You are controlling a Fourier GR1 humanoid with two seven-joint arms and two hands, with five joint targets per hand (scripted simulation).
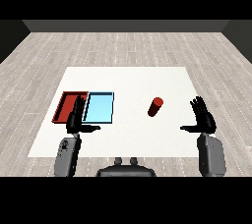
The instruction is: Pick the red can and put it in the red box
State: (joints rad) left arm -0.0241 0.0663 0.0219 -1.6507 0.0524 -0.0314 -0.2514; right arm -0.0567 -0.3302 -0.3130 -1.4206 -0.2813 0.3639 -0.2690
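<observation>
Centrally, smooth cylindrical red can [155,106] between both hands' straight, spread fingers [199,106].

1. This looks like a plain test room, not a home or a shop.
2. The floor [123,46] is pale grey wood planks.
3. The walls [123,25] are dark and bare.
4. One white bench [128,134] stands in the middle.

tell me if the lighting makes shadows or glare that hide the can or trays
Head view: lighting is even, with no glare on the white table; the red can, red tray and light blue tray read clearly. Only the left robot hand overlaps the trays' near edges; the right robot hand covers nothing.
</observation>
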